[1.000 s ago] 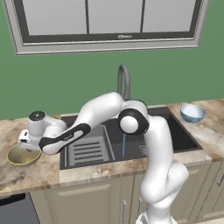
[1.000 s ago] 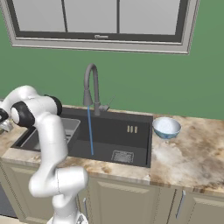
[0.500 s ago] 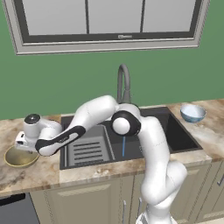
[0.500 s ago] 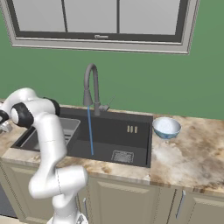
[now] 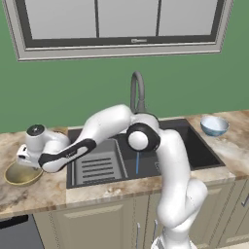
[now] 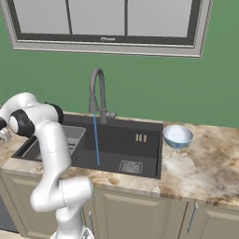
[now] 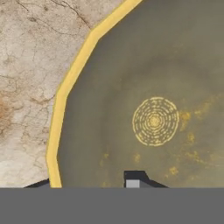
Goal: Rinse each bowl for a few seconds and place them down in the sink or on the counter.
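Olive-gold shiny round bowl sat on the speckled stone worktop left of the sink; looked rigid, light, slick. Gripper straddled its thin rim, the obvious hold; clamped or not, couldn't tell.

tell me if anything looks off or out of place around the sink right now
One thing: the faucet is running a thin stream into the sink with nothing under it. Both bowls sit on the counter, the olive-gold bowl far left at the claw, the blue bowl on the right.
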